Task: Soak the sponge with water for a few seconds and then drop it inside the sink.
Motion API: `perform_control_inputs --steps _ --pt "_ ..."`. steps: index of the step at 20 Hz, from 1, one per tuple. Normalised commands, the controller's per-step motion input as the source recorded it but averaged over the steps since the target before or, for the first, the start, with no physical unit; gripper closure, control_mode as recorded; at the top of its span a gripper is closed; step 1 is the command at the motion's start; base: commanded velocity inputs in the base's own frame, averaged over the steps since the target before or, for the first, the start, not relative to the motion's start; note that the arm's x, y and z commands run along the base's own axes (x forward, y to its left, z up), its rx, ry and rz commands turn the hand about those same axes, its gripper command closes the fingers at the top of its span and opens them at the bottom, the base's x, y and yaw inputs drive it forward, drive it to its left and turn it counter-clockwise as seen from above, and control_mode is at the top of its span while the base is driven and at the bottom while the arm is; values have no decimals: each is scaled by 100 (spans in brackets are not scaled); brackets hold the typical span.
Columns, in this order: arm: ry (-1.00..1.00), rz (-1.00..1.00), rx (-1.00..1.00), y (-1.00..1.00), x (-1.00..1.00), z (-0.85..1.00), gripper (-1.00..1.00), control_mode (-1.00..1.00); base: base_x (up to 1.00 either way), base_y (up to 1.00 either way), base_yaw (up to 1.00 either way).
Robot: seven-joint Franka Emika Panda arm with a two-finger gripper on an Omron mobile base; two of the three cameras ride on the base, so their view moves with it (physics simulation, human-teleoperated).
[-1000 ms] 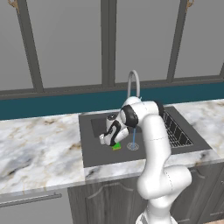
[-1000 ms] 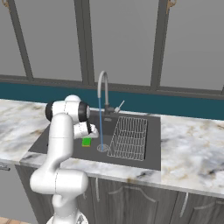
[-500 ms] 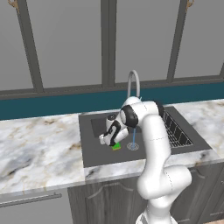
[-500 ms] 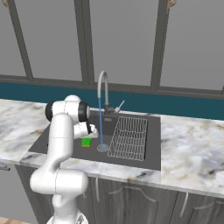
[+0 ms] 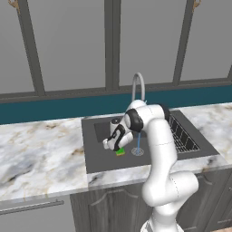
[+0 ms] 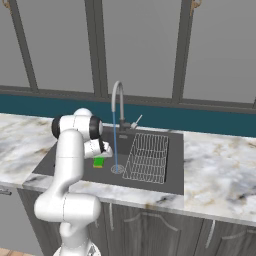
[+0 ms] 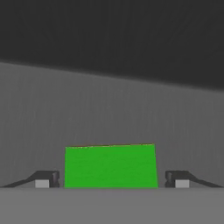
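The gripper (image 7: pixel 112 180) is lowered into the sink (image 5: pixel 97 161), its two fingertips (image 7: pixel 46 179) standing apart with the sponge (image 7: pixel 110 166) directly between them. A narrow gap shows on each side of the green block in the hand view, so the fingers flank it without pressing on it. The sponge (image 5: pixel 120 152) lies flat on the dark basin floor just below the hand, its green face up and a thin yellow edge showing in the left base view.

The water (image 6: pixel 115 142) falls as a thin pale blue stream from the faucet (image 6: pixel 118 97) to the drain (image 6: pixel 117 169), just beside the hand on the side toward the wire rack (image 6: pixel 147 157). The sponge (image 6: pixel 98 162) sits clear of the stream, near it but not under it.

Compared with the frames from half a second and one second ago, the arm holds almost the same bent pose over the basin, the sponge occupies the same spot on the floor, and the stream runs unchanged; no shift of the hand can be made out.
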Motion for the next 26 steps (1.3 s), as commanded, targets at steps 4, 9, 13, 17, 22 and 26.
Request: perform_control_inputs --steps 4,9,13,17,22,26 --pt "0 0 -1 0 -4 16 -100 -100 0 0 0" --pt "-3 0 -1 0 -5 56 -100 -100 0 0 0" --pt "-6 0 0 2 0 59 -100 -100 0 0 0" --pt "-1 0 0 27 0 34 -100 -100 0 0 0" --pt "0 2 0 47 -6 29 -100 -100 0 0 0" --pt "-2 4 0 34 -21 56 -100 -100 0 0 0"
